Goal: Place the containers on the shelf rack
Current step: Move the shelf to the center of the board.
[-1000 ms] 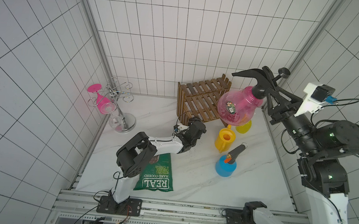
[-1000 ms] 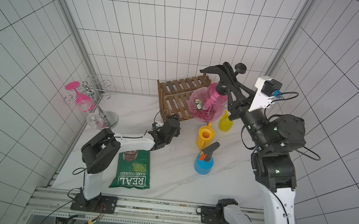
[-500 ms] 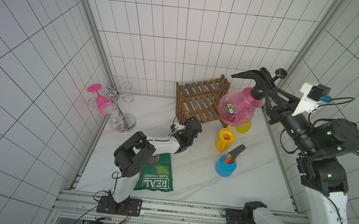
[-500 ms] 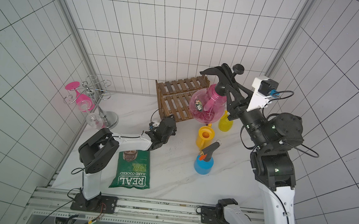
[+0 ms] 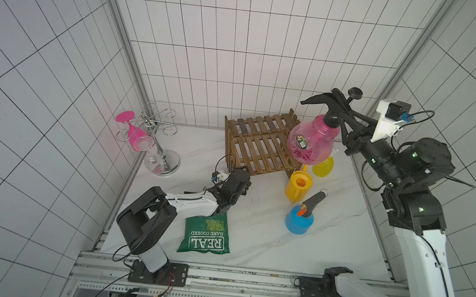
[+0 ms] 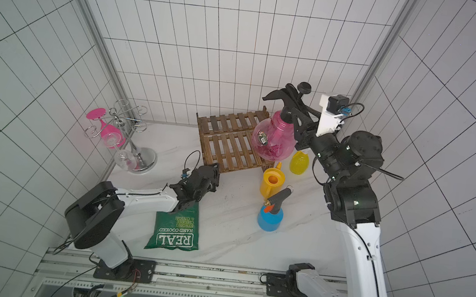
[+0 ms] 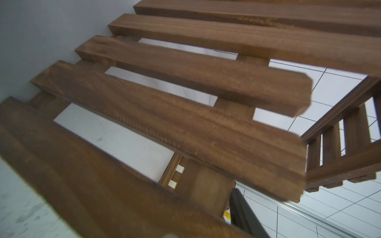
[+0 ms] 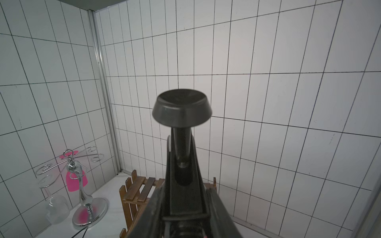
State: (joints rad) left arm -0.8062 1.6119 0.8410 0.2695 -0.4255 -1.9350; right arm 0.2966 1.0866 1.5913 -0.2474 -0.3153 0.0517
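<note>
The brown slatted shelf rack stands at the back of the table. My left gripper lies low at its front left corner, shut on a wooden leg; the left wrist view shows one dark finger against that post. My right gripper is shut on the black pump handle of the pink sprayer, which hangs above the rack's right end. The yellow watering can, small yellow spray bottle and blue sprayer stand on the table to the rack's right.
A green crisp bag lies flat near the front, beside my left arm. The chrome wire glass holder with pink and clear glasses stands at the back left. Tiled walls close in on three sides.
My left gripper closed on the rack's leg and drew back to the left, and the rack shifted left with it. The right arm moved the pink sprayer slightly.
</note>
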